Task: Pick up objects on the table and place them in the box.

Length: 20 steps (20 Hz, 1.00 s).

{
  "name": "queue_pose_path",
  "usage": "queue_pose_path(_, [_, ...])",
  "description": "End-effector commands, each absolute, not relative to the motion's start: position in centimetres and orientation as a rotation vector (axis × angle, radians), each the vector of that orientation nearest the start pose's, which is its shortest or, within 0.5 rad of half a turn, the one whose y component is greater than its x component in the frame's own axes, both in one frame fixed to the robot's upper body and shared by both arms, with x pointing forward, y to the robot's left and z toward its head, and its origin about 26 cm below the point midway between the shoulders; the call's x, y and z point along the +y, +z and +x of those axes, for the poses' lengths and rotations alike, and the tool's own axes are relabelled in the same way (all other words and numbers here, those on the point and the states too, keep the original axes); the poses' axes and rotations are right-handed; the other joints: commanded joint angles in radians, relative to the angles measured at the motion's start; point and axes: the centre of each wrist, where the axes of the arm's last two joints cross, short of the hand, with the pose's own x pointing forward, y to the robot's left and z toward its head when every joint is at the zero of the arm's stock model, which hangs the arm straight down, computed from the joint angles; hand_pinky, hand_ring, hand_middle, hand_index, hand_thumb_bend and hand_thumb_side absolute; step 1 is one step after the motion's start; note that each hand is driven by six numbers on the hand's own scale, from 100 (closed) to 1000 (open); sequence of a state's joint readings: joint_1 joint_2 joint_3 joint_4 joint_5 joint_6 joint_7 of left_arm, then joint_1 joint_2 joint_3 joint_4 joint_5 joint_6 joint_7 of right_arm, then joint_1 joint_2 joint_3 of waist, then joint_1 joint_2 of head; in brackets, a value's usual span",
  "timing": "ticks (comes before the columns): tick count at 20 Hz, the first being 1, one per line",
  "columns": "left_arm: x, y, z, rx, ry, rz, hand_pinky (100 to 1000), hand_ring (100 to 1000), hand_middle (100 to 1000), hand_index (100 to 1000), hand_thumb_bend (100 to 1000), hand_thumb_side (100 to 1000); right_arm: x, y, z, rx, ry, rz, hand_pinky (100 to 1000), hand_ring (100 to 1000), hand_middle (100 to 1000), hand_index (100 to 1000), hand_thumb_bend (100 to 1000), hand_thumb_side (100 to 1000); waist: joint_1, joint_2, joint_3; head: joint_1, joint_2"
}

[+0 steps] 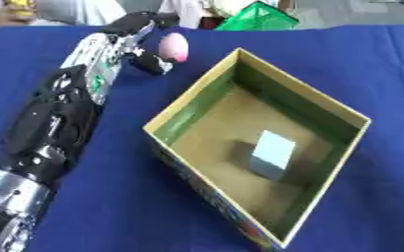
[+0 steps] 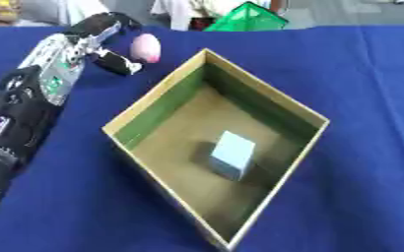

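Reaching toward the table's far left corner, the left hand (image 1: pixel 129 40) brings open fingers and thumb up to the pink egg-shaped object (image 1: pixel 174 47) beside the box (image 1: pixel 188 101), which could roll away if only half enclosed.

Bright even daylight, soft blur throughout, faint shadows inside box (image 1: pixel 191 101)

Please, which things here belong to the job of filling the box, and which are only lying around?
Belong to the job:
- cardboard box, open
- pale cube, already inside the box
- pink egg-shaped object, on the table
- left hand, at the pink object

Only lying around:
- green container, at the far edge
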<state>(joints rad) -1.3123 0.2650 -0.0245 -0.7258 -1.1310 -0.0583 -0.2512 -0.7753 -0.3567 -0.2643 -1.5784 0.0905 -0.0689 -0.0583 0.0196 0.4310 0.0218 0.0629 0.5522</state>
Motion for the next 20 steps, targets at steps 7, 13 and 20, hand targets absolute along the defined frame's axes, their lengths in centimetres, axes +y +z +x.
queue_pose_path(7, [18.72,31.75,51.13,-1.605,-1.245,1.187,644,767,787,874,268,244,-30.81,30.98,38.75,-2.481,0.127,-0.437,765,906,564,817,639,1000,-0.002,-0.004,-0.024,0.028,-0.044])
queue_pose_path(13, [18.87,31.89,51.17,-1.619,-1.208,1.236,606,723,745,846,208,292,-30.93,31.09,38.96,-2.479,0.133,-0.437,765,906,563,817,643,1000,-0.004,0.007,-0.040,0.033,-0.054])
queue_pose_path(20, [19.12,32.09,51.09,-1.661,-1.095,1.447,436,543,576,732,183,117,-30.99,31.16,39.14,-2.480,0.133,-0.426,765,906,562,818,647,1000,-0.005,0.017,-0.053,0.046,-0.069])
